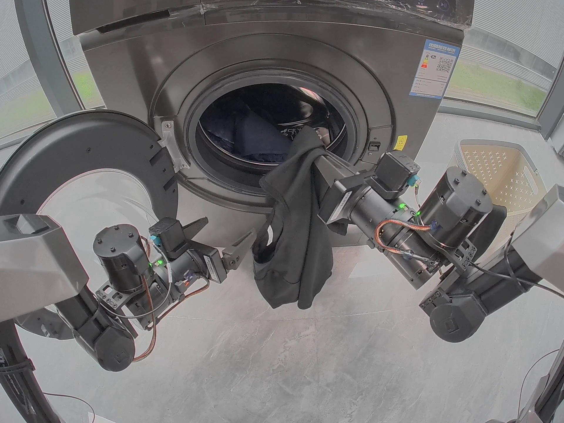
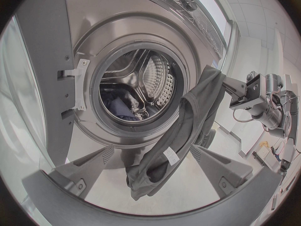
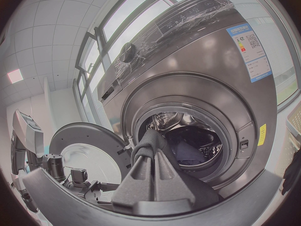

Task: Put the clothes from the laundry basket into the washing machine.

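A dark grey washing machine (image 1: 376, 71) stands ahead with its round door (image 1: 76, 165) swung open to the left. Dark clothes (image 1: 258, 136) lie inside the drum (image 2: 138, 85). My right gripper (image 1: 314, 148) is shut on a black garment (image 1: 294, 230), held just in front of the drum opening's lower rim; the cloth hangs down toward the floor. In the right wrist view the garment (image 3: 150, 142) is pinched between the fingers (image 3: 141, 179). My left gripper (image 1: 226, 239) stands open, low and left of the hanging garment (image 2: 175, 142), holding nothing. The laundry basket (image 1: 505, 177) is at the right.
The open door (image 3: 87, 148) takes up the space at the left, behind my left arm. Grey tiled floor (image 1: 294, 359) lies free in front of the machine. Windows (image 1: 511, 60) run behind the machine.
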